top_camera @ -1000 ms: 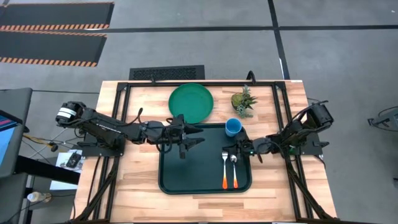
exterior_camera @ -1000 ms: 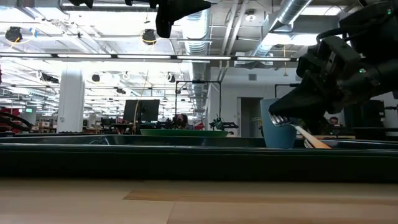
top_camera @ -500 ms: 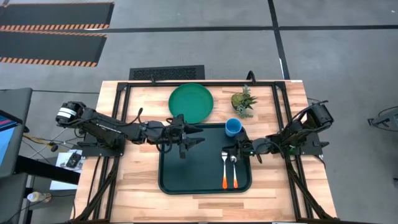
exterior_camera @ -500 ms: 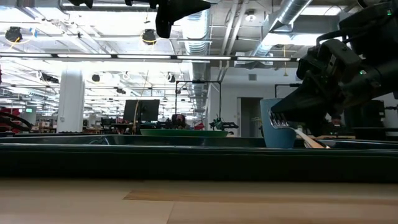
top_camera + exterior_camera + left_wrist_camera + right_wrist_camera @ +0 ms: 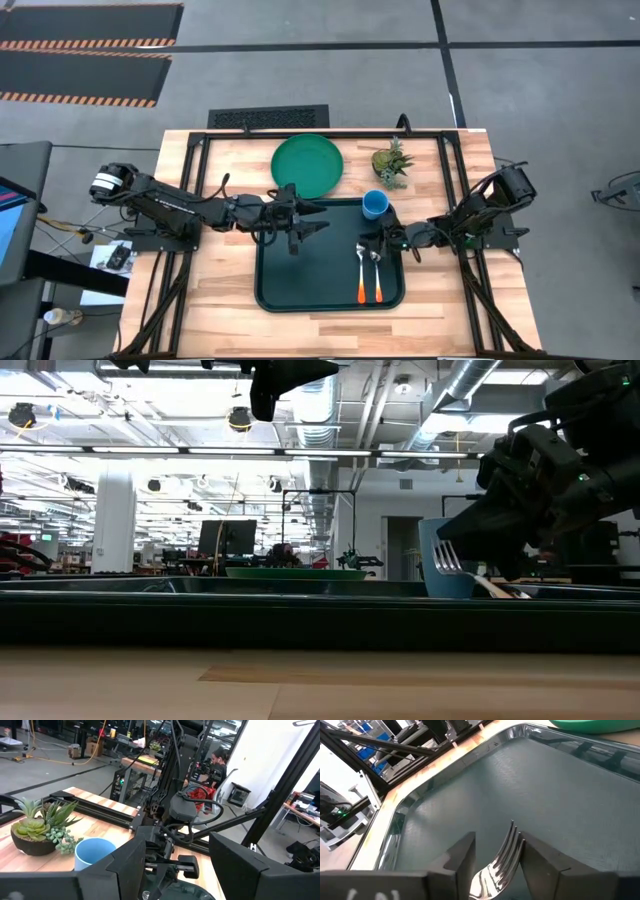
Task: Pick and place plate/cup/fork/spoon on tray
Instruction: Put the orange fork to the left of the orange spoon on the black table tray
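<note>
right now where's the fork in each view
High view: the fork is tilted over the tray, right part, beside the spoon.
Low view: tines at right, below the right gripper.
Left wrist view: not in it.
Right wrist view: tines between that gripper's fingers.
Shared landmark: the cup, near the tines.

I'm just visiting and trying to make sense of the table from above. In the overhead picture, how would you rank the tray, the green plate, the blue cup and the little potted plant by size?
Largest to smallest, in the high view:
1. the tray
2. the plate
3. the potted plant
4. the cup.
</note>
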{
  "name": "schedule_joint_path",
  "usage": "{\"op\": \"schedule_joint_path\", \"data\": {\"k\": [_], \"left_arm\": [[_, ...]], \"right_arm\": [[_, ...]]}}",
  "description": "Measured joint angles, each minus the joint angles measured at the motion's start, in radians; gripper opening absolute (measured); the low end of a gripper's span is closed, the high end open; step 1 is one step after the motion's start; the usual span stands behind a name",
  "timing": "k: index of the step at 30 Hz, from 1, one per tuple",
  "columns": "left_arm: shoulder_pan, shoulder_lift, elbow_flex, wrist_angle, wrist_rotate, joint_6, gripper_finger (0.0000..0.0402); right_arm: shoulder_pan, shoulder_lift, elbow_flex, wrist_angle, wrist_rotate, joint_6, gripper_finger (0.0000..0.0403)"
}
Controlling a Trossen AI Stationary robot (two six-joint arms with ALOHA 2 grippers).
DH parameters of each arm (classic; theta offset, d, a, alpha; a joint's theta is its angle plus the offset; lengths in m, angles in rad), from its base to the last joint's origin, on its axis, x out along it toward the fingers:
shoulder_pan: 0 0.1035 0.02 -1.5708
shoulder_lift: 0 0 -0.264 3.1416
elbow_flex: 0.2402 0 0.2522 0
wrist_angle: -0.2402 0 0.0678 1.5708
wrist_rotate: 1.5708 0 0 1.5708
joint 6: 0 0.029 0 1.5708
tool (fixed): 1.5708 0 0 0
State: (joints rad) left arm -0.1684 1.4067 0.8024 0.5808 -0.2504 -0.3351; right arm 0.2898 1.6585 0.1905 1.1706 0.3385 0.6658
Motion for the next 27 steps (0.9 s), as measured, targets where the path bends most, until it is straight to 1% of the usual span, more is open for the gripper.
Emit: {"op": "schedule_joint_path", "data": {"k": [3,6,21,27], "left_arm": [[0.0,0.0,0.0,0.0,0.0,0.0,0.0203],[0.0,0.0,0.0,0.0,0.0,0.0,0.0203],[0.002,0.0,0.0,0.0,0.0,0.0,0.0203],[0.002,0.0,0.0,0.0,0.0,0.0,0.0203]], "right_arm": [[0.0,0.0,0.0,0.0,0.001,0.0,0.0192],[0.0,0.0,0.0,-0.009,0.001,0.0,0.0198],[-0.007,0.0,0.001,-0.054,0.005,-0.01,0.0204],[-0.007,0.0,0.001,-0.06,0.008,-0.013,0.0225]]}}
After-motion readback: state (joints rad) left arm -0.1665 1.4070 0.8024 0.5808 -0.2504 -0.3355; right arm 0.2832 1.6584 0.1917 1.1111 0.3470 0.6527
